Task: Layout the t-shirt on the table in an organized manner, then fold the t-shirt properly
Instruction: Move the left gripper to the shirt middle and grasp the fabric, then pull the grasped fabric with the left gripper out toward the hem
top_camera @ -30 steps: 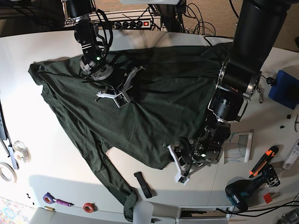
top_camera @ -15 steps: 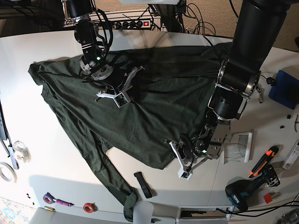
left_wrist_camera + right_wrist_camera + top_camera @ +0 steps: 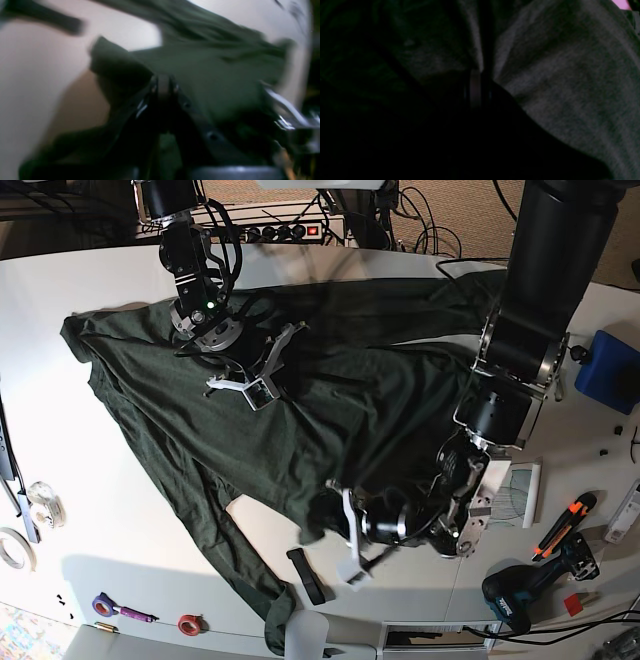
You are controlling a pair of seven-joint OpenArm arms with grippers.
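Note:
A dark green t-shirt (image 3: 300, 410) lies spread across the white table (image 3: 90, 270), one long sleeve (image 3: 240, 560) trailing to the front edge. My right gripper (image 3: 252, 387) sits on the shirt's upper middle. In the right wrist view its fingers (image 3: 475, 87) are pressed together with creases of cloth (image 3: 557, 82) running into them. My left gripper (image 3: 348, 548) is holding up the shirt's front hem. The blurred left wrist view has its fingers (image 3: 163, 83) shut, with a fold of hem (image 3: 117, 65) bunched beside them.
A black strap (image 3: 307, 575) lies just left of the left gripper. A drill (image 3: 520, 595), orange cutter (image 3: 565, 525), white sheet (image 3: 512, 492) and blue object (image 3: 610, 370) sit at the right. Tape rolls (image 3: 40, 500), a purple marker (image 3: 120, 610) and red tape (image 3: 188, 622) are at the left front.
My left gripper has moved up and left over the front of the table, lifting the hem with it; the hem now bunches and folds there. The right arm has not moved.

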